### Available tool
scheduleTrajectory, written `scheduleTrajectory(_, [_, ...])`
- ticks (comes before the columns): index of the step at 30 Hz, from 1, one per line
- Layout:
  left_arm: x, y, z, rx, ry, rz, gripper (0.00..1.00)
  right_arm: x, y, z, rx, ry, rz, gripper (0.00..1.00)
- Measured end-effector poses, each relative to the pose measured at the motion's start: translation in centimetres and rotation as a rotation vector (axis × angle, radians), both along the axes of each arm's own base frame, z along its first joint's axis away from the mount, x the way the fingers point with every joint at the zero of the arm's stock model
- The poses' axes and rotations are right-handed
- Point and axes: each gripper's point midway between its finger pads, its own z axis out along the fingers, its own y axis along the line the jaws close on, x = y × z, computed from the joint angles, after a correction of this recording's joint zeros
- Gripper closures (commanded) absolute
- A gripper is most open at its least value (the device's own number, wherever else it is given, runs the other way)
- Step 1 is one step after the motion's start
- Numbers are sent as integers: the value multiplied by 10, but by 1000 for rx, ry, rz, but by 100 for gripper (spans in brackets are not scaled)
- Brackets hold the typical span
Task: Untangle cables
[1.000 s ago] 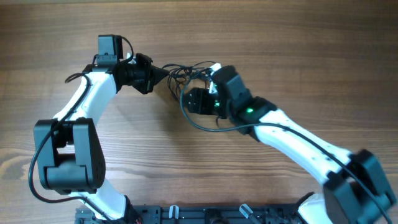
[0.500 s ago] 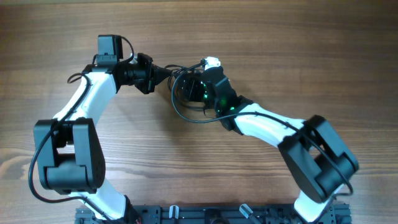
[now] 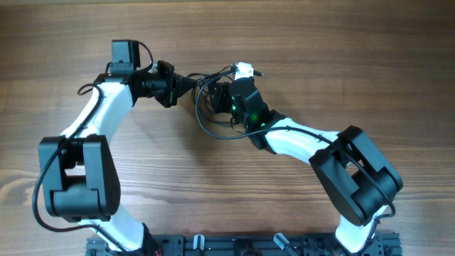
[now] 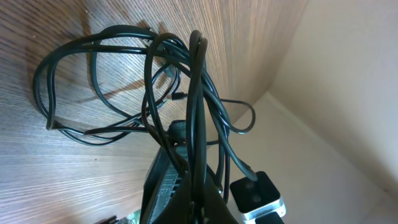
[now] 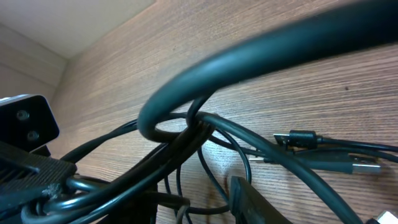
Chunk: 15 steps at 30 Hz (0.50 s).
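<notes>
Several tangled cables (image 4: 198,93), left hand (image 3: 192,82) pinching them, right hand (image 3: 217,96) alongside, grip unclear

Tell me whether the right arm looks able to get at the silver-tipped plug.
Likely yes. The silver-tipped plug hangs uncovered above the table, close before the right arm; only the tangled cables beside it crowd the approach.

Black cables (image 4: 198,93) loop over a brown table (image 3: 355,57) streaked with fine, darker wood grain. The left arm (image 3: 96,114) shows white with black joints, and the right arm (image 3: 302,140) matches it, with a green light (image 3: 250,119) glowing on its black wrist. One plug (image 5: 365,168) flashes a silvery tip, and there's a pale beige wall (image 4: 348,93) behind.
</notes>
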Motion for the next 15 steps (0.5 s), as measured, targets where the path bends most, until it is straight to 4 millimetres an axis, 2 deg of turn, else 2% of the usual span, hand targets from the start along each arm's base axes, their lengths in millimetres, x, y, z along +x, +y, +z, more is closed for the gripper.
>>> scheduleTrajectory(2, [0, 0, 0, -2, 0, -1, 96, 0, -1, 0, 0, -1, -5, 96])
scheduleTrajectory(7, [-1, -1, 1, -11, 1, -6, 96, 0, -1, -1, -5, 1, -6, 96])
scheduleTrajectory(11, [-1, -1, 1, -6, 1, -4, 96, -9, -1, -13, -43, 46, 34, 96])
scheduleTrajectory(15, [2, 3, -3, 24, 1, 14, 96, -26, -4, -31, -94, 129, 139, 96])
